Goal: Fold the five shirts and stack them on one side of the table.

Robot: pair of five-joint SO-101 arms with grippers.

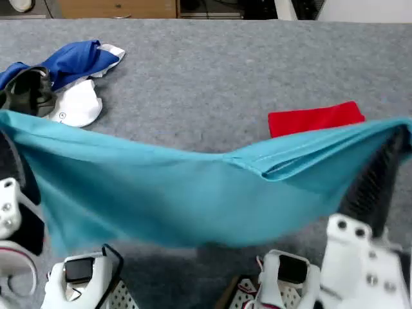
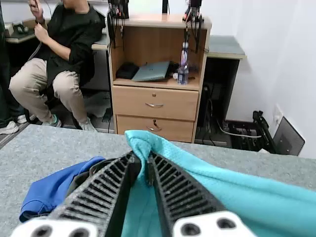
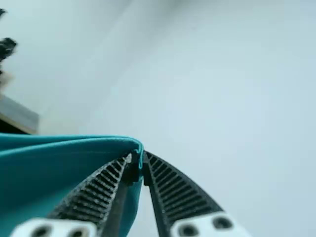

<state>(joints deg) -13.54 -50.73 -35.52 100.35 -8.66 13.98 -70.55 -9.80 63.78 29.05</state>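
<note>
— So, what is each gripper doing right now?

— The left gripper [image 2: 142,160] is pinching one corner of the wide teal cloth shirt [image 1: 193,193], with its ribbed black jaws closing tight on a bunched fold. The right gripper [image 3: 137,159] is clamping a thin edge of the same shirt at the opposite corner.

— And where is the shirt hanging?

— It is stretching between the two arms, lifted above the grey felt-covered table [image 1: 225,64]. It is sagging in the middle, and its lower hem is drooping toward the arms' bases.

— Which step is that, would you say?

— I am judging it as the spreading step: the shirt is being held up so it can be laid flat for folding. A flat red folded shirt [image 1: 315,119] is lying just beyond it, toward the right, so one of the five seems done. A crumpled blue shirt [image 1: 77,61], a white garment [image 1: 80,103] and a dark garment [image 1: 29,90] are waiting in a heap at the far left.

— What is the next move calling for?

— Probably both arms lowering together with even tension, so the cloth is settling smoothly on bare table without covering the red one.
</note>
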